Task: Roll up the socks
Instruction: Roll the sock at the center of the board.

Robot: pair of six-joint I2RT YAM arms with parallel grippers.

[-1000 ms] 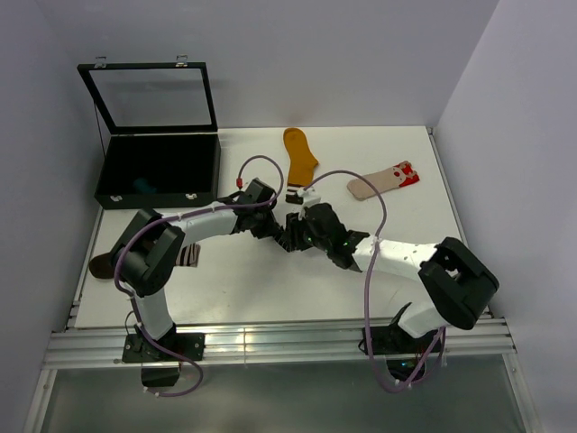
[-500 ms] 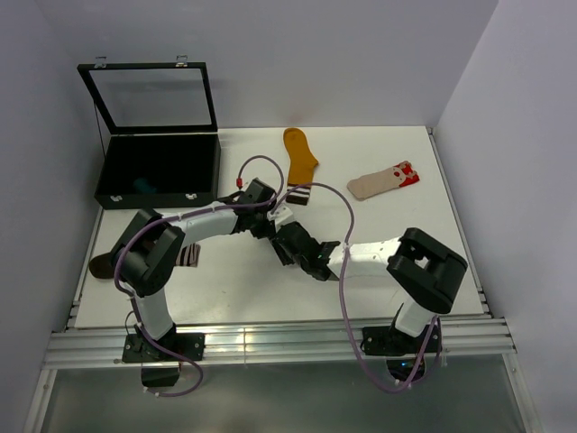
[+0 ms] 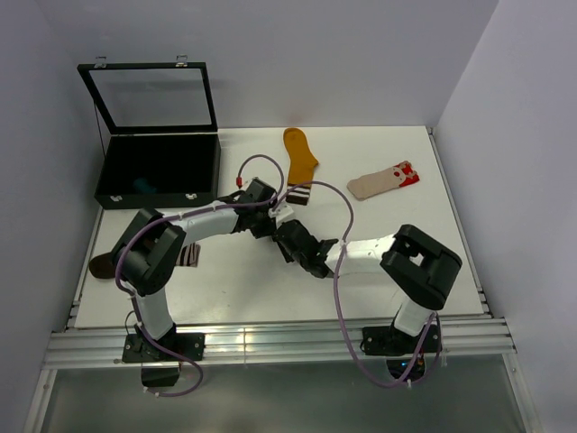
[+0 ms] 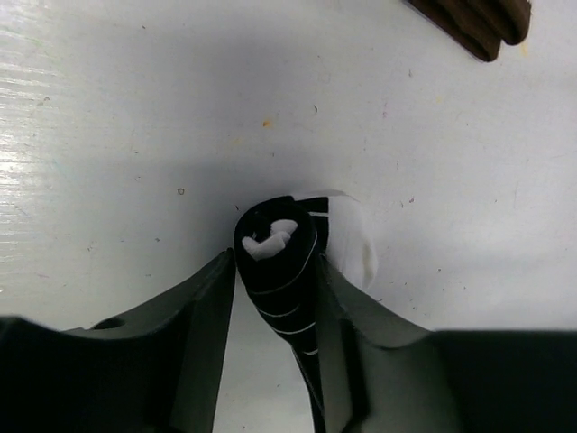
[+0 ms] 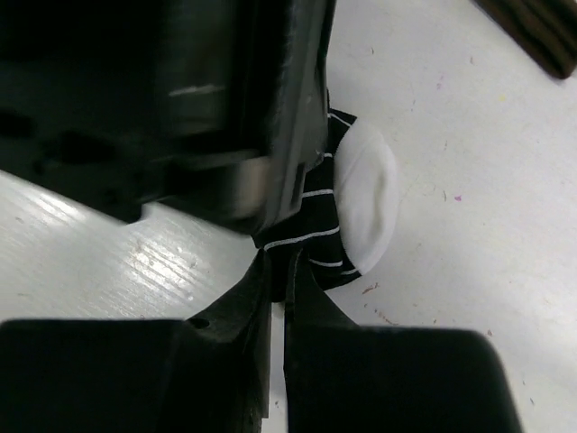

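striped sock [image 4: 273, 239]: rolled, mid-table, just near of mustard sock [image 3: 299, 153] | left gripper [image 4: 275, 271]: part-open, clasping roll on both sides | right gripper [image 5: 278, 271]: fully closed at roll's edge, fabric pinch unclear | next: let go of roll with left gripper, tuck white toe in, release slowly | hidden: roll under wrists from above, tail end cut off

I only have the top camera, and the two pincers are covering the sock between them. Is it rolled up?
Observer: Yes. The left wrist view shows the black fabric sock with thin white stripes wound into a tube, sitting between the fingers of the left pincer.
Operator: What is the right pincer doing?
Observer: The right pincer is shut, with its tips at the sock's lower edge, just below a white patch that bulges out sideways.
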